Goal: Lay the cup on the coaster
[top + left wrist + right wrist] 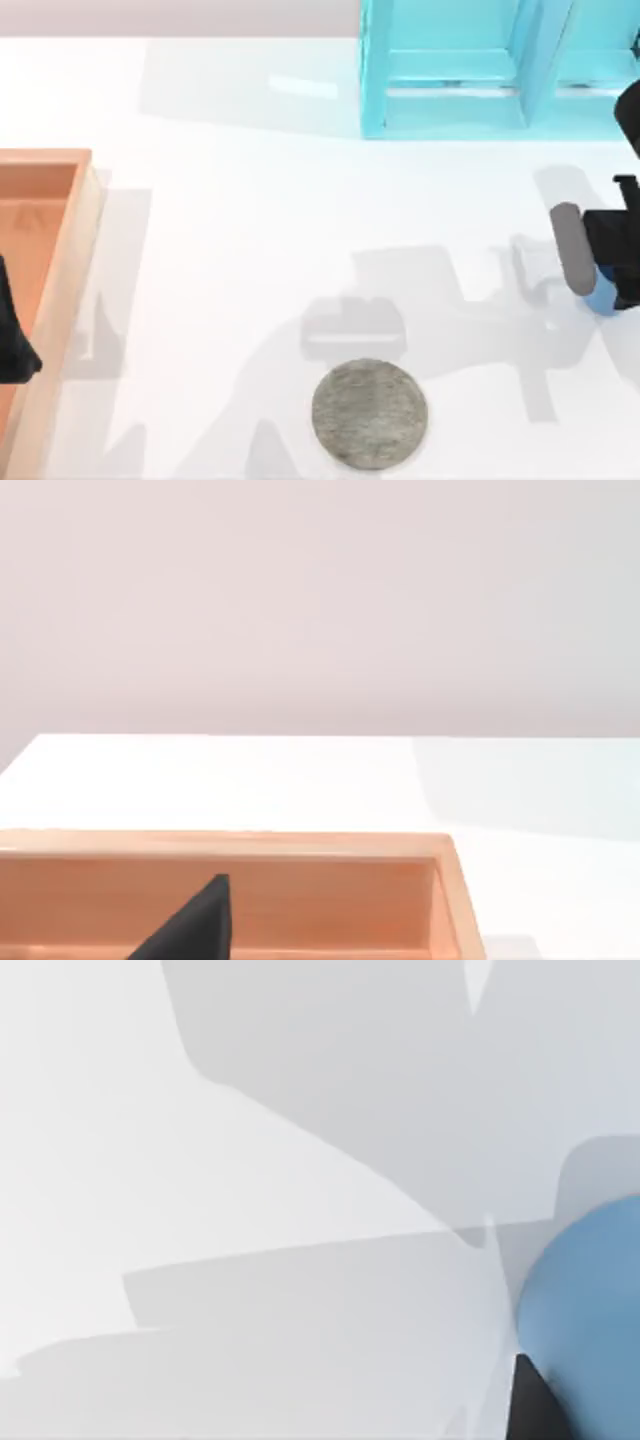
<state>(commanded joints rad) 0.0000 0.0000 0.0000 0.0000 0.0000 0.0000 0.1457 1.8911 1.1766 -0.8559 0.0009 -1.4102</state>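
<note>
1. The small blue tumbler-shaped cup (603, 297) shows as a sliver at the right edge of the top view, mostly covered by the right gripper (610, 262), whose dark body and grey cylindrical part sit over it. In the right wrist view the cup's rounded blue side (585, 1310) lies against a dark finger; whether the fingers are clamped on it cannot be told.
2. The flat, mottled grey stone-like coaster (369, 413) lies at the lower centre of the top view, well apart from the cup, on the white table (250, 230).
3. The left gripper (12, 335) is parked at the left edge, over the orange wooden tray (60, 290); its fingers' state cannot be told.
4. A light blue wooden rack (450, 70) stands at the upper right.
5. Risks, as judgement: an off-centre grip could let the smooth tapered cup slip or tip during the carry. Releasing near the coaster's rim would leave it overhanging.
</note>
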